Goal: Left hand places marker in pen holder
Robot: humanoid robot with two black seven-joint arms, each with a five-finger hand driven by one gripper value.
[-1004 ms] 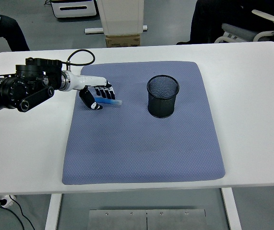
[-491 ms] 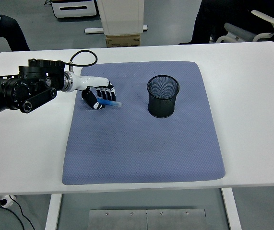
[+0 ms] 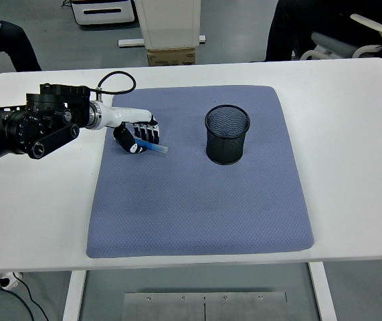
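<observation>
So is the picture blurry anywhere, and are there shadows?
In the head view, everything looks sharp: the mesh of the pen holder and the weave of the blue mat show clearly. The light is soft and even, with no glare on the white table. Only faint shadows sit under the left hand, which grips the blue marker.

Lab, white table [image 3: 351,134], office chair [image 3: 351,40]

L arm [image 3: 23,127] reaches in from left edge, wrist roughly level, left hand [image 3: 137,135] palm down, fingers [image 3: 148,134] curled in a grasp. R arm out of view.
</observation>
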